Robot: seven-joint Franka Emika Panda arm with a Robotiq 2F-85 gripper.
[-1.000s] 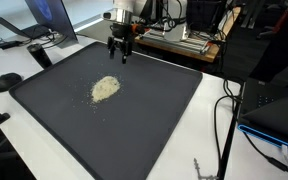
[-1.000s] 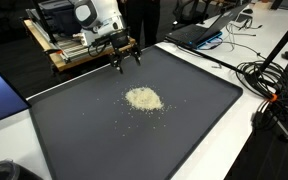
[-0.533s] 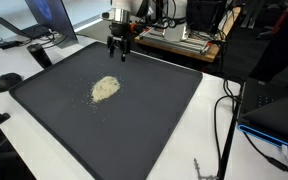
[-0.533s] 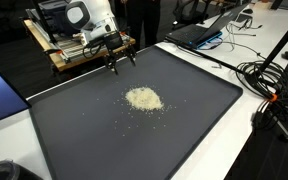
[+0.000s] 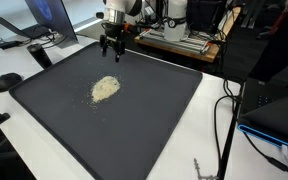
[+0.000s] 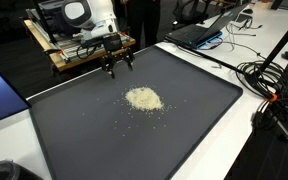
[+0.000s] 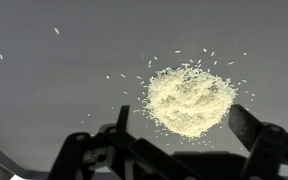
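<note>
Covering most of the white worktop (image 5: 212,125), a dark mat (image 5: 154,120) fills the foreground in both exterior views. A small heap of pale grains (image 5: 105,88) lies near the mat's centre, with loose grains scattered about it. Beyond the heap, the hand (image 5: 111,57) hangs over the mat's far edge, well apart from the grains, its fingers spread wide and holding nothing. The wrist view shows the heap between the fingertips.
</note>
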